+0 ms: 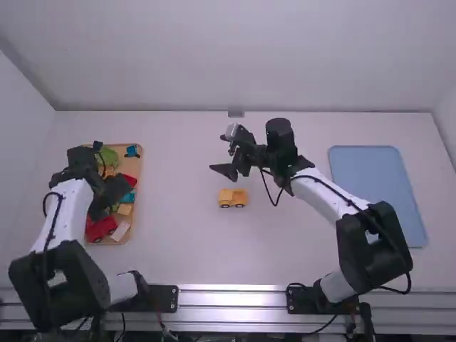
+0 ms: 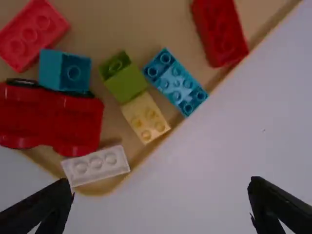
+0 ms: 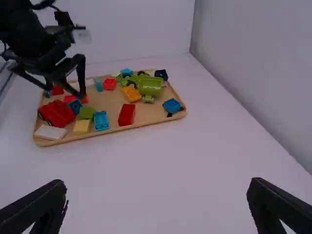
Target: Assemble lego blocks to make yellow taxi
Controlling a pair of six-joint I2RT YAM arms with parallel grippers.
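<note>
Black and opened wide, the left claw [image 1: 112,198] hangs over the right-hand part of a tan tray [image 1: 140,158] at the left of the white table [image 1: 182,249], as the high view shows it. Red comes first at the tray's near end: a toy car [image 1: 100,228] (chunky, with studded blocks all around it). Beside its end lies a white block [image 1: 120,231]. Just right of that, farther up the tray, is a pale yellow block [image 2: 145,117], touching a green block [image 2: 124,80] in the left wrist view, with a blue block [image 2: 175,82] right beside the pair. A red block [image 1: 128,179] lies farther along, near the tray's right edge.

Around the middle of the table, well apart from the tray, the yellow toy vehicle [image 1: 232,194] (the one that looks like the taxi) stands upright on dark wheels. Beyond it, a little farther from the arm bases, the right claw [image 1: 218,152] hangs above the table, its fingers spread well apart too. Farthest right lies a flat blue tray [image 1: 377,192], well apart from the vehicle.
</note>
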